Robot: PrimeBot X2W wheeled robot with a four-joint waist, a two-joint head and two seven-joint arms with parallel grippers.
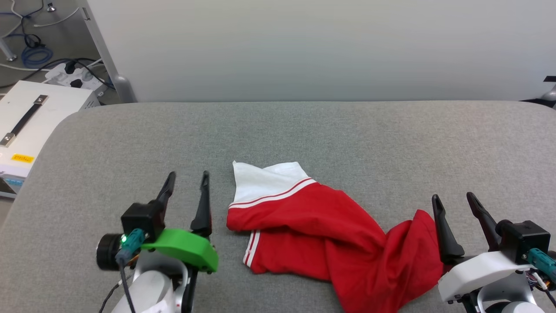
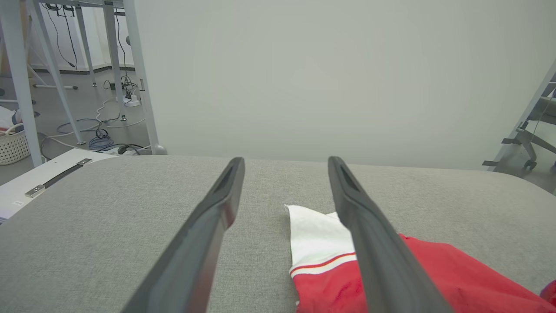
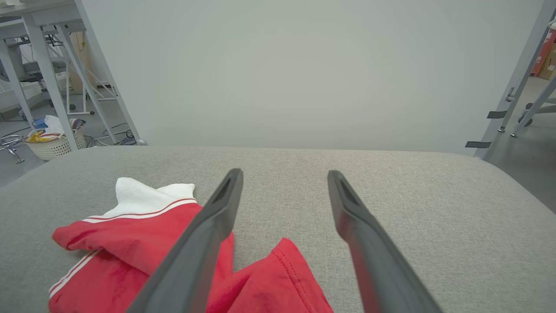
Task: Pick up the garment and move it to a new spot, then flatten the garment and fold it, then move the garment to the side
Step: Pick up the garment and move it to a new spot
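Here a grey padded table (image 1: 304, 130) spreads under everything. The garment (image 1: 330, 230) lies crumpled on it between the two grippers, red body bunched. Its white sleeve (image 1: 265, 180) sits just to the right of the left gripper's (image 1: 188, 174) fingers, apart from them. A raised red fold at its other end lies just beside the inner finger of the right gripper (image 1: 452, 196); whether they touch I cannot tell. On the floor far left of the right fingers stands a pale woven basket (image 3: 54, 145) holding crumpled white, yellow and blue items. Both grippers have their fingers spread wide apart, with nothing between them, tips pointing across the table.
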